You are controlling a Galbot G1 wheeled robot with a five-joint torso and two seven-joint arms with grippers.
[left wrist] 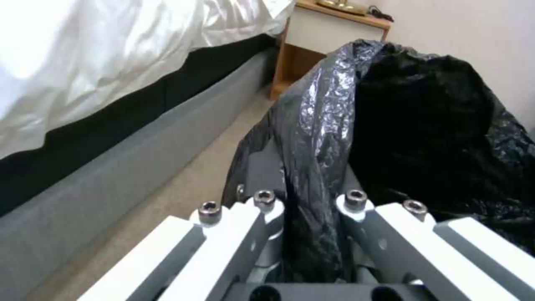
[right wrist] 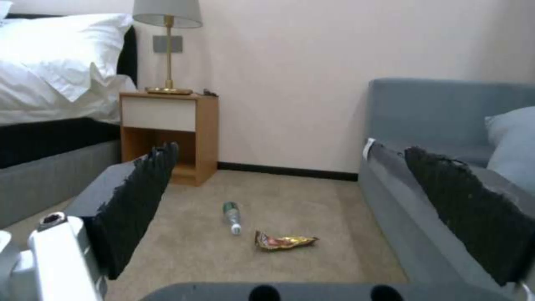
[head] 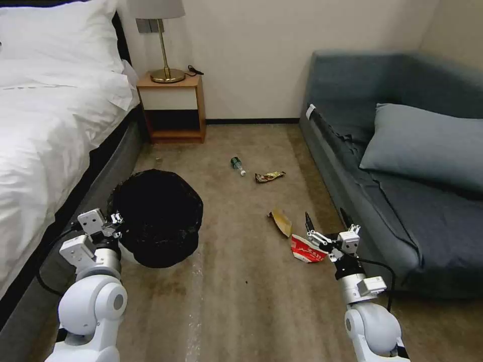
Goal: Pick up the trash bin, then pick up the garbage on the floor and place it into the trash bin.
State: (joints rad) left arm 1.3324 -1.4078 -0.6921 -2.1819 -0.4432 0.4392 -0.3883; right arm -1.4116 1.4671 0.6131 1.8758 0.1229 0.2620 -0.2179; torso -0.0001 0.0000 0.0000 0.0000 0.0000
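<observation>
Trash bin (head: 160,217) gripped by left gripper (head: 116,221) (right (head: 326,217) spread).

Head view looks forward and down from high over the floor (head: 241,281), between bed (head: 45,125) and sofa (head: 402,201). Left wrist view sits very close behind the bin (left wrist: 424,125), facing along the bed. Right wrist view is low near the floor, facing the far wall; it shares nightstand (head: 173,108), bottle (head: 237,165) and wrapper (head: 269,176) with head view.

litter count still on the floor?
4. Carton by the open right claw, cardboard scrap just beyond it, wrapper and bottle farther out mid-carpet. Anything already inside the bin can't be seen.
</observation>
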